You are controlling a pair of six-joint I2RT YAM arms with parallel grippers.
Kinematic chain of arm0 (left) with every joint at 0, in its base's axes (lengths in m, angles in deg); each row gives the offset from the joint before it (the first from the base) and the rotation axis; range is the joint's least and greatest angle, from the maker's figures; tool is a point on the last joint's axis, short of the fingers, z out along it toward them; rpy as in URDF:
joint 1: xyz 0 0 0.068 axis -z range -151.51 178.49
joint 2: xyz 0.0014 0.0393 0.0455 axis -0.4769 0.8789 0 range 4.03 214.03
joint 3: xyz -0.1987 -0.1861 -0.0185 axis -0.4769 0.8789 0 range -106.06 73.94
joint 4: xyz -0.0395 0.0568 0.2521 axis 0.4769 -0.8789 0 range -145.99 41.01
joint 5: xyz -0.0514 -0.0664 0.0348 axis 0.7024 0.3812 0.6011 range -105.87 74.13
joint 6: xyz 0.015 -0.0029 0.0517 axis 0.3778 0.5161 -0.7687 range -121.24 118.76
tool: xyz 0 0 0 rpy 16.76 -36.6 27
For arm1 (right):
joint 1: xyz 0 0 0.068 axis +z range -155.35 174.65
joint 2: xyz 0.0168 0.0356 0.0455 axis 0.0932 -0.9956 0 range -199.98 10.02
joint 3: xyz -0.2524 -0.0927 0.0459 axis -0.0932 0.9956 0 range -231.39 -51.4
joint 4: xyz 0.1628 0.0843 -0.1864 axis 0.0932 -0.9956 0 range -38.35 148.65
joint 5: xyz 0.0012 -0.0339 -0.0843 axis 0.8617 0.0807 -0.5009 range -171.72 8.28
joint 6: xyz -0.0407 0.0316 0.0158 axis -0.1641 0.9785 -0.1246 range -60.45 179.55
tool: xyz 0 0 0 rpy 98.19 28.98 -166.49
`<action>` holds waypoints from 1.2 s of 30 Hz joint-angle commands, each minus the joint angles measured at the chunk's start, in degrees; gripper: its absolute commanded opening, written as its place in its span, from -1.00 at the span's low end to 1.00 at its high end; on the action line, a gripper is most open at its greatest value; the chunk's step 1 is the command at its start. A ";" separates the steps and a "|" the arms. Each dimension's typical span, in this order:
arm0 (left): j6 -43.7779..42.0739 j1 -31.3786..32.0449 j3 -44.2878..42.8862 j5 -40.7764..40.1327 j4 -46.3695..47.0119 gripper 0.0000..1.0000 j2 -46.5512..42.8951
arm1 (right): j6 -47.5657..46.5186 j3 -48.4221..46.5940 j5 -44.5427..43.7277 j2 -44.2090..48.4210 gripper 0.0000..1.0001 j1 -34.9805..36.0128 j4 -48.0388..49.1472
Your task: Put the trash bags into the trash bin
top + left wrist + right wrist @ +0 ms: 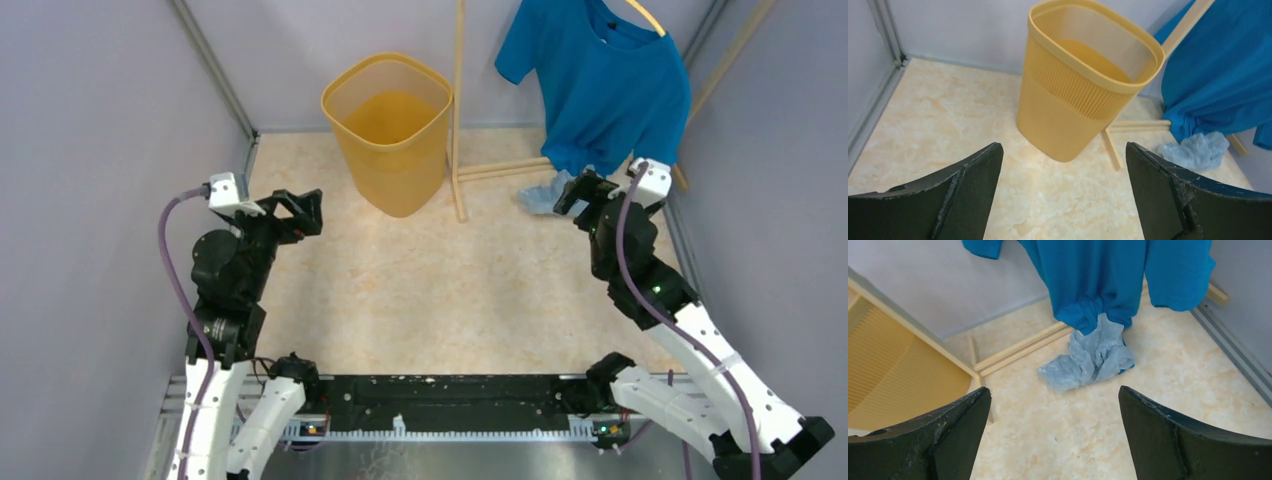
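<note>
My right fingers (1168,440) and left fingers (948,200) are standing wide open, gripping nothing. The trash bags (1088,360) are lying crumpled on the table (1073,440) against the T-shirt (1098,280) hem, well apart from the trash bin (395,185). I'm aiming to pinch low, catching only pale film.

My left arm (228,275) and right arm (640,275) are black at the joints, white on the lower links. A lilac cable (168,262) runs along each from a white wrist block (224,190). Left hand (303,212) and right hand (575,195) have broad matte black fingers (963,195), scuffed at the edges.
</note>
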 commanded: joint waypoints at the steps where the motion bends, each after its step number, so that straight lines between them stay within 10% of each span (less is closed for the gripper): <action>1: -1.46 -0.27 2.21 6.17 2.64 0.97 3.74 | 4.36 1.76 -6.45 -4.20 0.97 -0.37 -0.33; 9: -5.19 -0.27 5.62 8.62 2.85 0.97 9.71 | 7.28 10.46 -0.05 -13.76 0.97 -1.89 12.34; 17: -7.04 -0.19 9.67 8.94 3.76 0.97 9.51 | 13.55 9.37 34.26 -25.24 0.97 -23.10 16.95; 28: -7.77 2.04 10.32 8.25 3.34 0.97 8.46 | 10.28 5.54 40.26 -33.08 0.97 -34.16 25.61; 36: -7.76 2.27 10.54 8.91 3.44 0.97 8.46 | 10.83 -0.04 43.34 -47.69 0.58 -33.55 30.22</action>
